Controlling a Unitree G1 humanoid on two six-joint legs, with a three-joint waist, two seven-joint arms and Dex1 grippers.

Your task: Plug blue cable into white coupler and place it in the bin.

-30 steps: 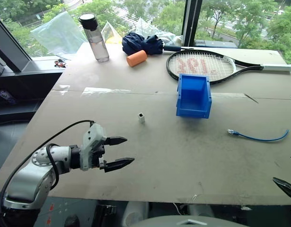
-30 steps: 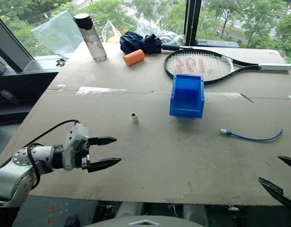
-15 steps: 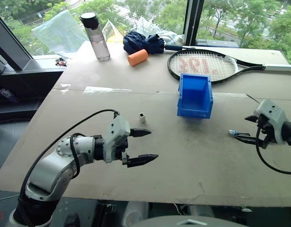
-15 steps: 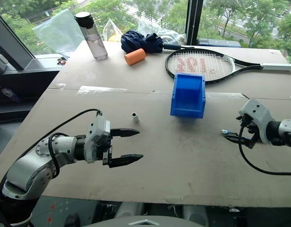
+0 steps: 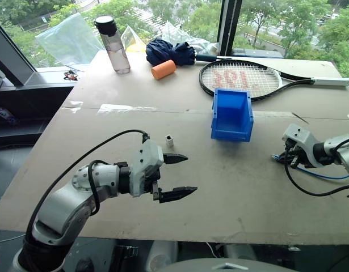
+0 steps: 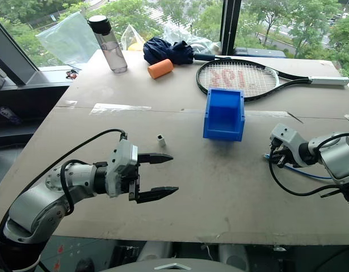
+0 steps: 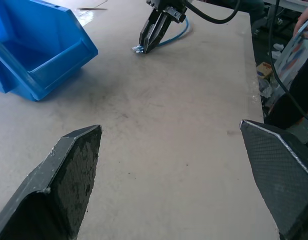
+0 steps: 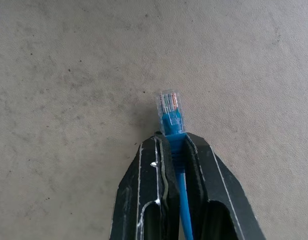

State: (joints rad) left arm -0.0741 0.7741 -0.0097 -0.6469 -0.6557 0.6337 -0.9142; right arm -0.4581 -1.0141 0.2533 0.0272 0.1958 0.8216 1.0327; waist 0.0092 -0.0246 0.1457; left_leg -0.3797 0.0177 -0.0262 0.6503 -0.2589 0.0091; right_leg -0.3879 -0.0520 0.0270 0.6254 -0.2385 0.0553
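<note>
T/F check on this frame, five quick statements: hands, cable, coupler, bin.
1. The right hand is shut on the blue cable just behind its clear plug. True.
2. The left hand holds the white coupler. False: its fingers are open and hold nothing; the coupler stands alone on the table.
3. The cable is already plugged into the coupler. False: the plug is bare, and the coupler stands on the other side of the bin.
4. The bin has nothing in it. True, as far as the inside shows.
5. The coupler lies inside the bin. False: it stands on the table, on the left hand's side of the bin.
</note>
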